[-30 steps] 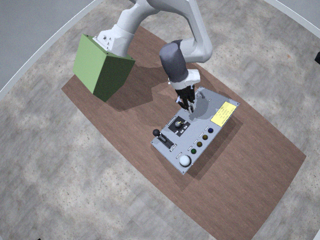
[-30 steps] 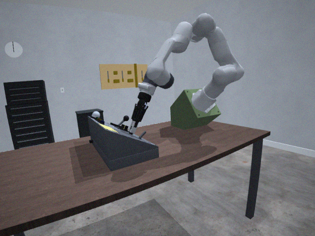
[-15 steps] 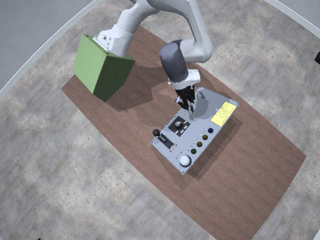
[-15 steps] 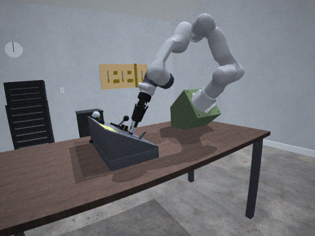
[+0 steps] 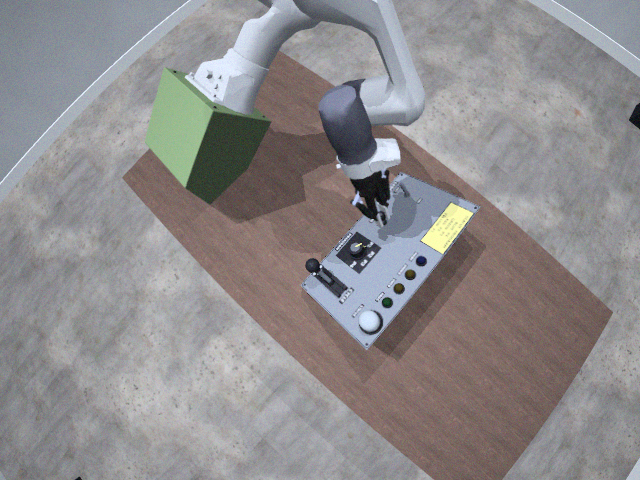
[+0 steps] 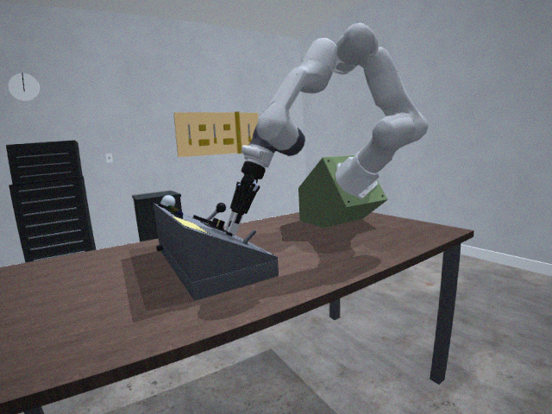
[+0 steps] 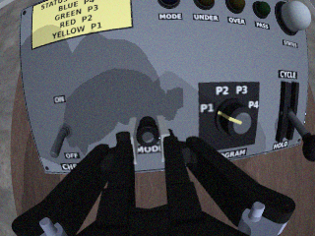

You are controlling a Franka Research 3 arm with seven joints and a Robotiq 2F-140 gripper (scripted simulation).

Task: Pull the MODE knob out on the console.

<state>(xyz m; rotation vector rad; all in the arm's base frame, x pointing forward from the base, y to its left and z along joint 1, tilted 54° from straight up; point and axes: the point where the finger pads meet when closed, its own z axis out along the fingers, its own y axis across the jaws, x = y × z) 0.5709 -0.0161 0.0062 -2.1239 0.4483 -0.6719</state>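
The grey sloped console (image 5: 388,258) stands on the brown table, and also shows in the side view (image 6: 214,254). In the wrist view the dark MODE knob (image 7: 146,130) sits at the panel's lower middle, above its label. My gripper (image 7: 147,127) is shut on the MODE knob, one finger on each side of it. In the overhead view the gripper (image 5: 379,215) meets the panel near its edge on the arm's side. In the side view it (image 6: 231,227) reaches down onto the sloped face.
On the panel are a program selector dial (image 7: 235,118), a cycle lever (image 7: 298,130), an on/off toggle (image 7: 61,140), a white round status lamp, a row of coloured lamps (image 7: 215,2) and a yellow status card (image 7: 81,11). A green block (image 5: 201,134) holds the arm's base.
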